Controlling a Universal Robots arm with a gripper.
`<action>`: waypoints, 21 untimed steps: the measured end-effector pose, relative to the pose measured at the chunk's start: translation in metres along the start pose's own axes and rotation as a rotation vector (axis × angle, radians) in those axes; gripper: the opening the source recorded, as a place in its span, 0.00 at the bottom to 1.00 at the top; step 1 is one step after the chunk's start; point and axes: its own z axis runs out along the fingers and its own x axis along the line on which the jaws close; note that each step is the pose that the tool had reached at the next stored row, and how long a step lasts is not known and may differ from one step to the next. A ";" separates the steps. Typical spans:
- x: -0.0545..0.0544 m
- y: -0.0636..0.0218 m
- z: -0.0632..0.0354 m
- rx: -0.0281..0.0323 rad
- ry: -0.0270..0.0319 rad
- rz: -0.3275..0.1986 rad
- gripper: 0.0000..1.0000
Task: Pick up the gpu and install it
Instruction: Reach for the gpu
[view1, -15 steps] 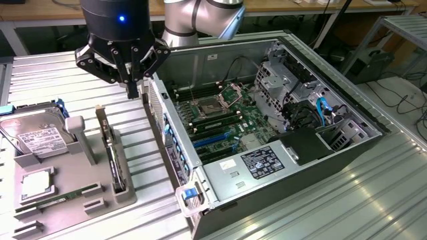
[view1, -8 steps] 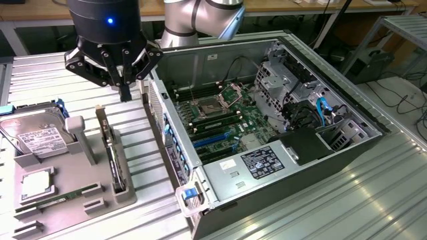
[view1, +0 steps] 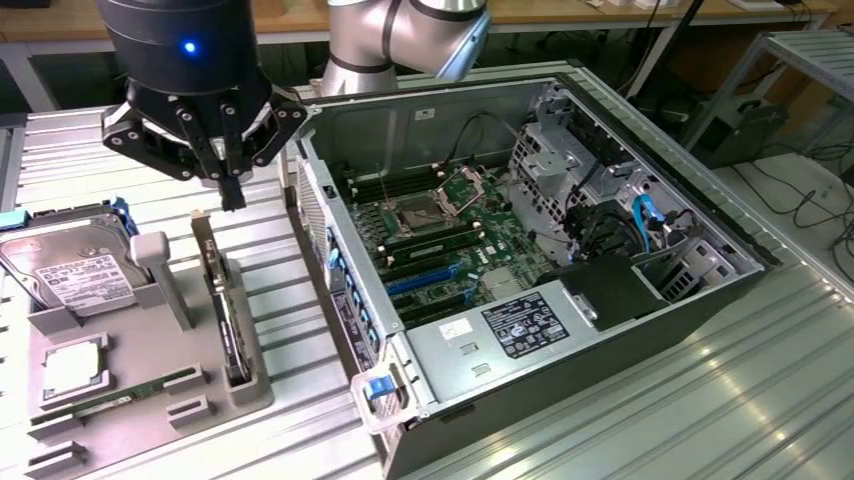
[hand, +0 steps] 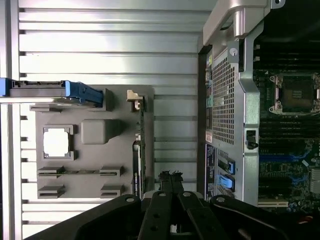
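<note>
The gpu (view1: 222, 300) is a thin dark card standing on edge in a slot of the grey holder tray (view1: 147, 345), with its metal bracket end toward the back. In the wrist view the gpu (hand: 138, 150) appears edge-on, its pale bracket tip farthest from the fingertips. My gripper (view1: 231, 198) hangs above and to the right of the card, fingers pressed together and holding nothing. The same shut gripper (hand: 170, 176) sits clear of the card. The open computer case (view1: 587, 110) lies to the exterior view's right, its motherboard (view1: 441, 235) and blue slots (view1: 424, 280) exposed.
On the tray a silver hard drive (view1: 64, 265) with blue rails stands at the exterior view's left, with a CPU (view1: 74, 365) and a green memory stick (view1: 123, 397) in front of it. The case's rear wall (view1: 334, 250) rises close beside the tray. The ribbed metal table (view1: 747, 380) surrounds everything.
</note>
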 end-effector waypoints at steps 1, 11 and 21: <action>0.002 -0.0004 0.0000 0.0000 0.0000 0.000 0.11; 0.022 -0.0047 -0.0007 -0.0001 0.0001 -0.003 0.11; 0.041 -0.0087 -0.0014 -0.0002 0.0002 -0.006 0.11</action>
